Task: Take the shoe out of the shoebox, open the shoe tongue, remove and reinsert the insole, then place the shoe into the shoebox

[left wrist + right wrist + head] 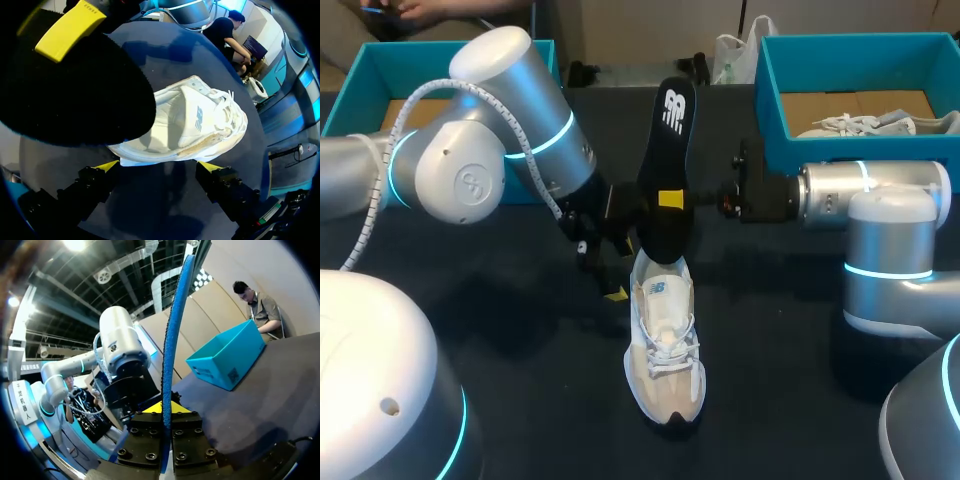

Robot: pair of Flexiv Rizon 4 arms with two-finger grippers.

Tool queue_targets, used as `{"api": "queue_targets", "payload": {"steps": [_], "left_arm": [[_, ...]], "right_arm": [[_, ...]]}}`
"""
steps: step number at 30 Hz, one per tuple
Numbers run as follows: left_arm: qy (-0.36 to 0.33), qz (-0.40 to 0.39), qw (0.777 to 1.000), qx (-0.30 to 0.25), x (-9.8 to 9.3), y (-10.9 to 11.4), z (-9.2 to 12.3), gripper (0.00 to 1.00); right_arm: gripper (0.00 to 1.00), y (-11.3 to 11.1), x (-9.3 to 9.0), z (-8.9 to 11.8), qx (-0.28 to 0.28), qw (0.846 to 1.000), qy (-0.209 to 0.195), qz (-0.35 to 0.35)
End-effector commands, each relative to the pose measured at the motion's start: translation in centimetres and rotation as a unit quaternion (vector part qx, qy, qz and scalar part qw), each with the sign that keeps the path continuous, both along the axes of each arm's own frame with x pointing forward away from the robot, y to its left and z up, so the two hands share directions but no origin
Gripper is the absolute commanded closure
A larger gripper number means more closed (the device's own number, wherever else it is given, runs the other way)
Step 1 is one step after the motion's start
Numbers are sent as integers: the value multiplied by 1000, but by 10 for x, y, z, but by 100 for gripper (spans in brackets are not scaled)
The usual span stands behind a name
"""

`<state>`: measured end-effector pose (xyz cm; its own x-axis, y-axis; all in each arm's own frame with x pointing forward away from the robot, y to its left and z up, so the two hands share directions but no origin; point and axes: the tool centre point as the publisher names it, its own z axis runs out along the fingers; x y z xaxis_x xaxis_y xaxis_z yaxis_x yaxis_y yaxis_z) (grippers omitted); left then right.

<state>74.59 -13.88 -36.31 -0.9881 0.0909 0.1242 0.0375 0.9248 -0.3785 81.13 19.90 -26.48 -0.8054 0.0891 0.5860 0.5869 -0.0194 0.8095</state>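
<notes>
white shoe sits on the table, toe nearest; left gripper hangs open just beside its heel; right gripper is clamped on the black insole, upright over the heel; teal shoebox sits far back right

Black insole stands upright over the heel of the white shoe.

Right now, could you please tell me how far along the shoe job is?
Done: shoe on the table, insole out. In hand: right pincer shut on the upright insole; left pincer open by the shoe. Left: reinserting it, then the shoebox.
</notes>
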Motion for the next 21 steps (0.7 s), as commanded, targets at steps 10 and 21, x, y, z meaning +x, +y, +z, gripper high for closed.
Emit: {"api": "queue_targets", "payload": {"steps": [10, 21], "left_arm": [[-1, 0, 1000, 0, -1, 0, 0, 0], [-1, 0, 1000, 0, -1, 0, 0, 0]], "right_arm": [[100, 1, -1, -9, 6, 999, -15, -45], [100, 6, -4, -18, 0, 997, -10, -77]]}}
